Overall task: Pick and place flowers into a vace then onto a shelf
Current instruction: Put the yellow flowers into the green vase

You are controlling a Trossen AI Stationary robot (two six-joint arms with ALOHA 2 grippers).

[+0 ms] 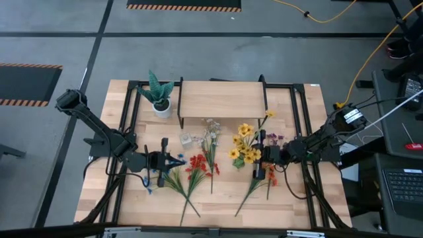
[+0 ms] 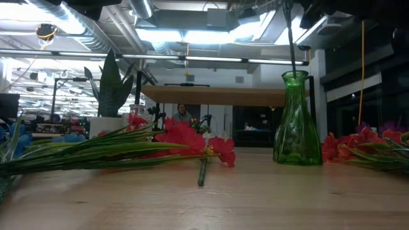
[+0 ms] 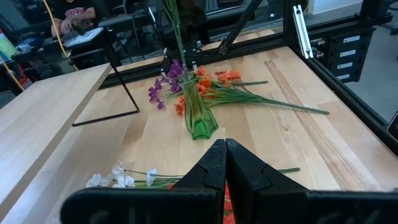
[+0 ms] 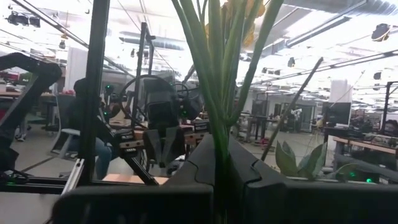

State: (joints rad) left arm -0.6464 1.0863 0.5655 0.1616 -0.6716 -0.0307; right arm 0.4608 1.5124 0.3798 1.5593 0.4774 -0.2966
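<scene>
Right gripper (image 1: 264, 156) pinched on a bunch of green stems of the yellow flowers (image 1: 244, 147), held above the green glass vase (image 2: 296, 121); the bloom heads are cut off in its wrist view. Left gripper (image 1: 173, 160) pressed together, empty, high over the table beside the red flowers (image 1: 199, 165). Both arms reach inward. Shelf (image 1: 221, 99) bare, behind the blooms

There's a spiky green plant in a white pot (image 1: 160, 98) on the wooden tabletop (image 1: 225, 198), plus a yellow cable (image 1: 370, 56) snaking across the grey floor (image 1: 198, 56).
</scene>
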